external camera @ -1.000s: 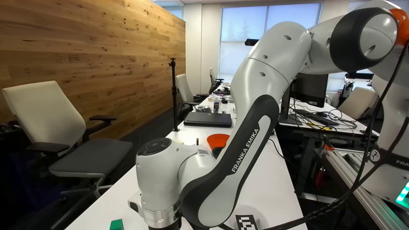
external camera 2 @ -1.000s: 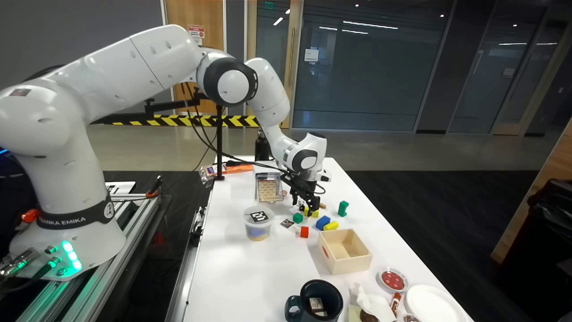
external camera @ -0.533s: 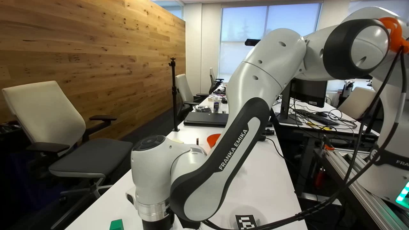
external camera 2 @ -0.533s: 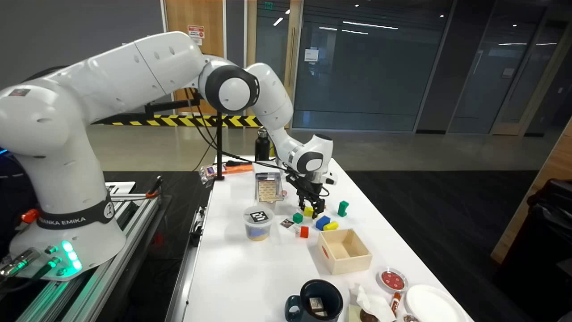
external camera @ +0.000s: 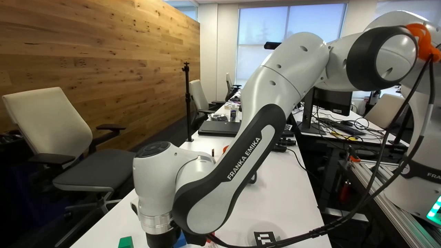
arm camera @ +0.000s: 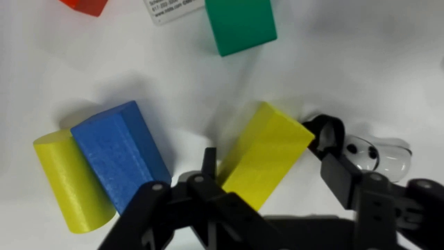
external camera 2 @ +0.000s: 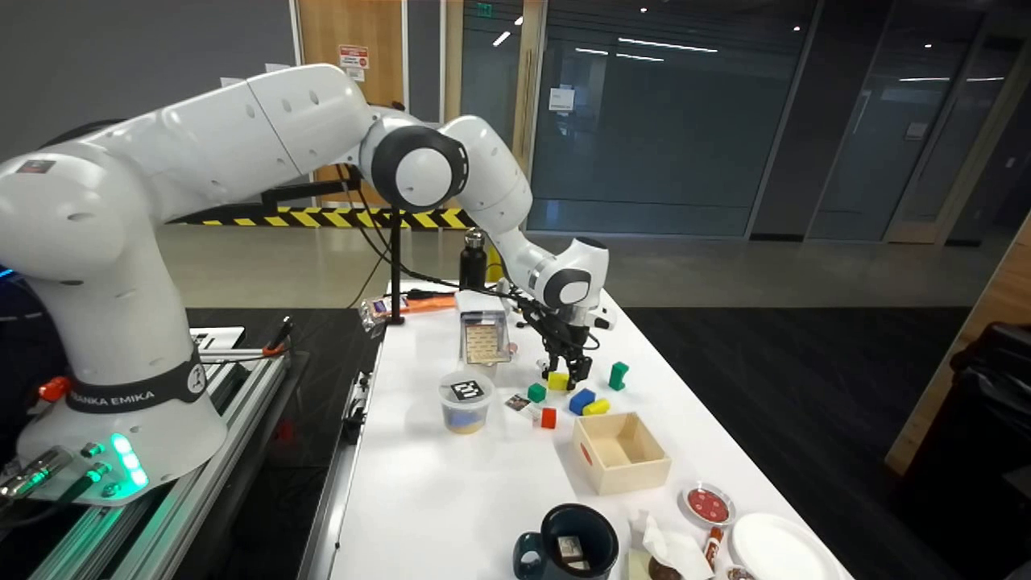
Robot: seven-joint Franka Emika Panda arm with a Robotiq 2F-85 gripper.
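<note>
hand (arm camera: 274, 172) astride yellow block (arm camera: 269, 156), gap along 1 edge

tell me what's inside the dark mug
In an exterior view, the dark mug holds small pale pieces, too small to identify. Whatever lies beneath them is covered, so it can't be seen.

Three cameras watched, near and far
An exterior view faced a window (external camera: 263, 31) past the nearby arm (external camera: 249, 144); an exterior view, farther back, faced a glass wall (external camera 2: 668, 137); both shared arm and table (external camera 2: 419, 483). The wrist view looked closely down on the yellow block (arm camera: 267, 156).
</note>
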